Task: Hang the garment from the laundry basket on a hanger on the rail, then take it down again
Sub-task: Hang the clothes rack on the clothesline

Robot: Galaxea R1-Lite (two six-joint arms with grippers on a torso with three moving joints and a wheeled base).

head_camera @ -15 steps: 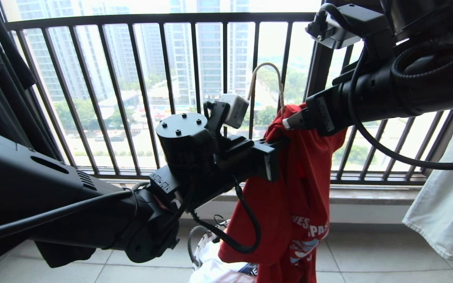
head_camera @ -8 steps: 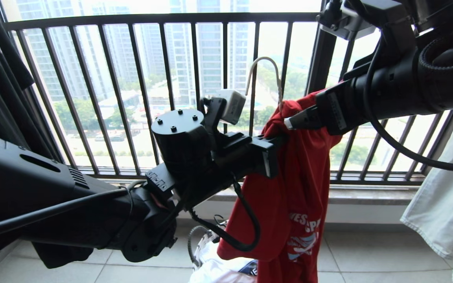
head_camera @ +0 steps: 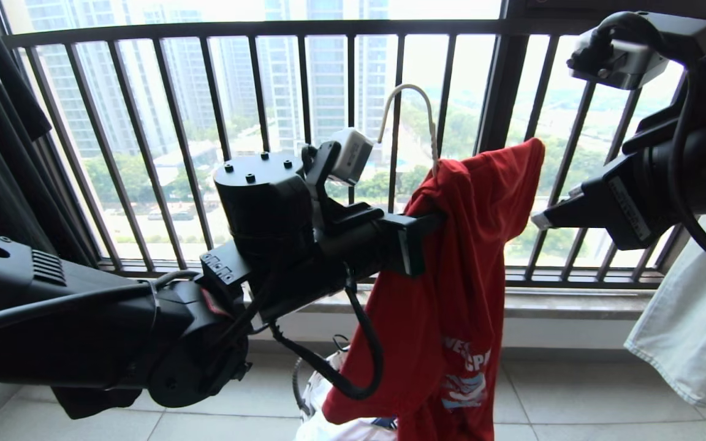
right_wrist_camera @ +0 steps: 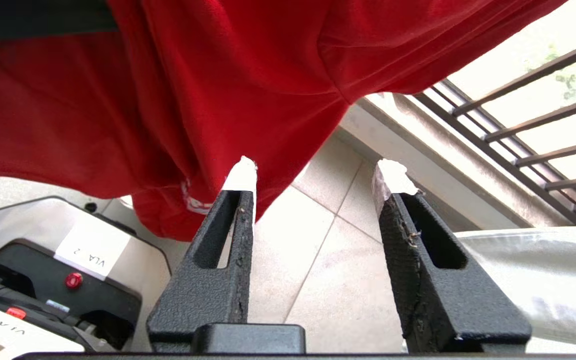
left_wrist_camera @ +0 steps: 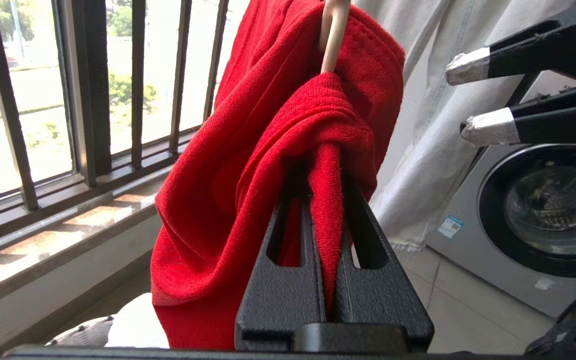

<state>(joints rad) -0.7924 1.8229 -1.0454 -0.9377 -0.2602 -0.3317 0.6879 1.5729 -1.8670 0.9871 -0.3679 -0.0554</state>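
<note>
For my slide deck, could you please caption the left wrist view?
Left gripper clamps the red T-shirt below the wire hanger; right gripper hangs open alongside.

You see a red T-shirt (left_wrist_camera: 248, 165) of soft matt knit cloth, ribbed at the collar, upper centre of the left wrist frame. The left gripper (left_wrist_camera: 325, 200) is rough matt black plastic. At upper right, right gripper (left_wrist_camera: 468, 100) fingertips (left_wrist_camera: 488, 127) wear crinkled white tape. The hanger (head_camera: 414, 116) looks pale and smooth.
</note>
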